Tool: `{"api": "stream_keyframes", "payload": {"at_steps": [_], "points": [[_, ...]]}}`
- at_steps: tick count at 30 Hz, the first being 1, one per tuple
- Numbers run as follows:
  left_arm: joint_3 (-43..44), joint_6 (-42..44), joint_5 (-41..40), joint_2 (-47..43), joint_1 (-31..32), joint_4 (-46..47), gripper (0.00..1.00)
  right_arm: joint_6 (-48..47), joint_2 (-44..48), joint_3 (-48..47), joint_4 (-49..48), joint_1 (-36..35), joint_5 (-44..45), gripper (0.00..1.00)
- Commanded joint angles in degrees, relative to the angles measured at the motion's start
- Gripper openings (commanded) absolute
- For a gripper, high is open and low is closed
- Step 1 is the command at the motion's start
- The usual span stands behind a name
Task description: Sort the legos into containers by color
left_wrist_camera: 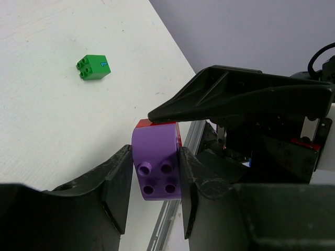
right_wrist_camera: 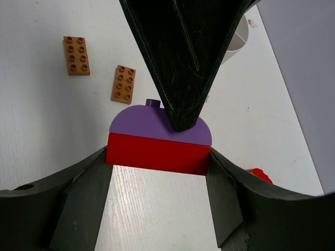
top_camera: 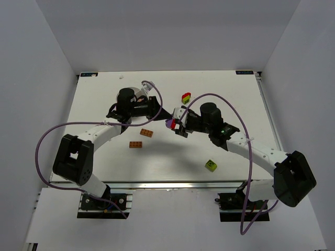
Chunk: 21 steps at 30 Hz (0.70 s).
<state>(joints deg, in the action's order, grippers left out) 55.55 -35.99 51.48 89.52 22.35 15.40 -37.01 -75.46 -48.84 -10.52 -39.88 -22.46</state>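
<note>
Above the table's middle, the purple-and-red piece (top_camera: 170, 123) hangs between both grippers. My left gripper (top_camera: 166, 119) is shut on its purple half (left_wrist_camera: 156, 167), a finger pressed to each side. My right gripper (top_camera: 178, 126) is shut on its red half (right_wrist_camera: 157, 152), and the left gripper's finger (right_wrist_camera: 180, 63) crosses above it. Two orange plates (top_camera: 146, 133) (top_camera: 136, 145) lie on the table left of the grippers, also in the right wrist view (right_wrist_camera: 123, 83) (right_wrist_camera: 76, 55). The white dish (top_camera: 141, 90) is mostly hidden behind the left arm.
A lime-green block (top_camera: 211, 165) lies near the front right. The left wrist view shows a green block (left_wrist_camera: 93, 67) on the table. A red-yellow-green piece (top_camera: 186, 98) sits at the back. The table's front rail (left_wrist_camera: 167, 219) runs in front of the held piece.
</note>
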Motion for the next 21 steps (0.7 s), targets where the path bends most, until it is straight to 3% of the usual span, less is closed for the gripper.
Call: {"api": "stream_keyframes", "payload": {"at_steps": [1,10,13,14,15,21], "points": [[1.8,1.6,2.5,-0.4,0.2,-1.5,0.22,0.4,1.9,0.2,-5.8,0.3,1.8,0.00],[1.4,0.0,3.2,-1.4,-1.4,0.5,0.18,0.5,2.4,0.8,-5.8,0.9,1.3,0.00],[1.1,-0.5,3.5,-1.0,-1.4,0.9,0.34,0.8,2.6,0.7,-5.9,0.9,0.8,0.00],[1.1,-0.5,3.5,-0.9,-1.4,0.9,0.35,0.8,2.5,0.5,-5.9,0.9,0.7,0.00],[1.1,-0.4,3.4,-0.8,-1.4,0.7,0.43,0.9,2.5,0.3,-5.9,0.9,0.6,0.00],[1.5,2.0,3.0,-1.2,-0.5,-2.1,0.60,0.8,2.1,0.1,-5.9,0.9,0.4,0.00]]}}
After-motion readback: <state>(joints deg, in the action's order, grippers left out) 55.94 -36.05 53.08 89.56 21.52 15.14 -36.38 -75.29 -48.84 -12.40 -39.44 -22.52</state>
